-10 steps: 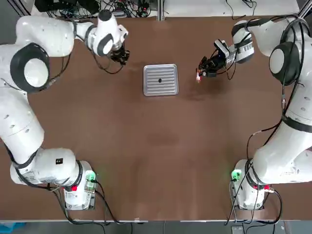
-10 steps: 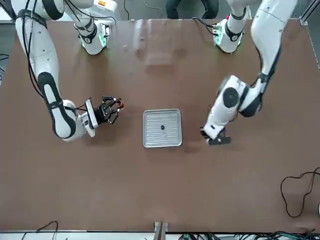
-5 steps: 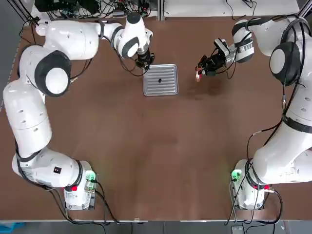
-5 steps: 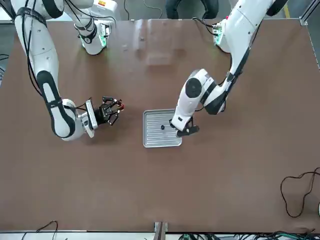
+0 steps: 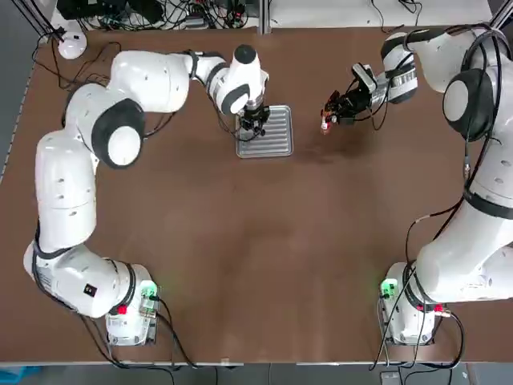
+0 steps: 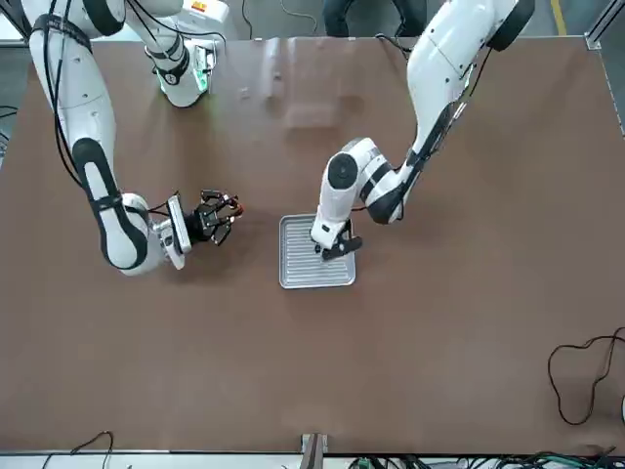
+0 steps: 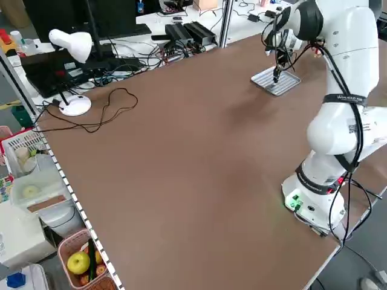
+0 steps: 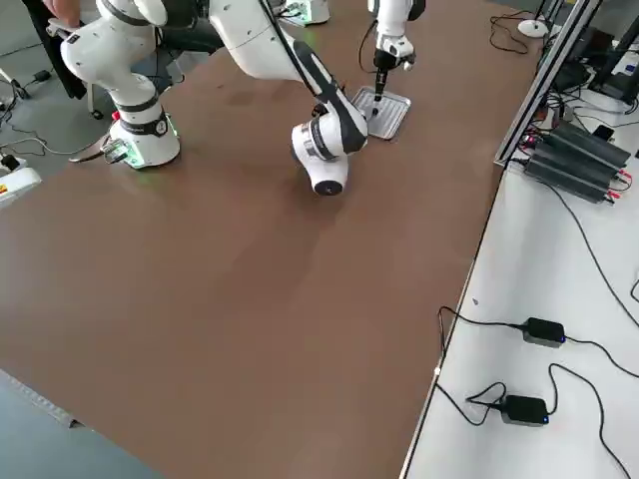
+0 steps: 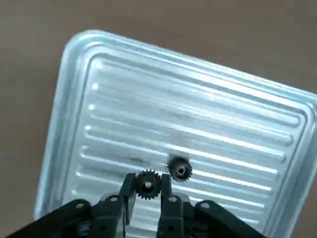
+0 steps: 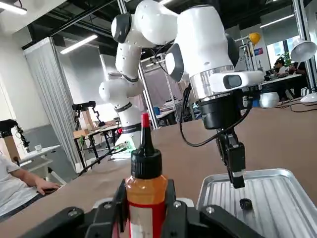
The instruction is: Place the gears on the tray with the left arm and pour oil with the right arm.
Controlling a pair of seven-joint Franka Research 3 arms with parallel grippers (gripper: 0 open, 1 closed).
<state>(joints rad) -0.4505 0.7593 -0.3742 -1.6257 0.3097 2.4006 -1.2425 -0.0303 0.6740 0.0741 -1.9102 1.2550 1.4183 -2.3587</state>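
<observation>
Since the earlier frame our left arm had swung in from just left of the tray, and the left gripper (image 9: 147,198) hung over the tray (image 5: 276,148), its fingers pinched on a small toothed gear (image 9: 146,186). Another gear (image 9: 179,169) already lay on the ribbed metal just beside it. We judged the risk to be a release from too high or too close: the held gear could land on its neighbour, bounce on the ribs or roll off. Our right gripper (image 10: 146,206) waited well apart to the tray's side, clamped on the oil bottle (image 10: 145,186), which stood upright; tipping it there would spill on bare table. Around all this lay the plain brown table (image 5: 264,257), with a white desk lamp (image 7: 72,48), cables and power supplies on benches beyond.
</observation>
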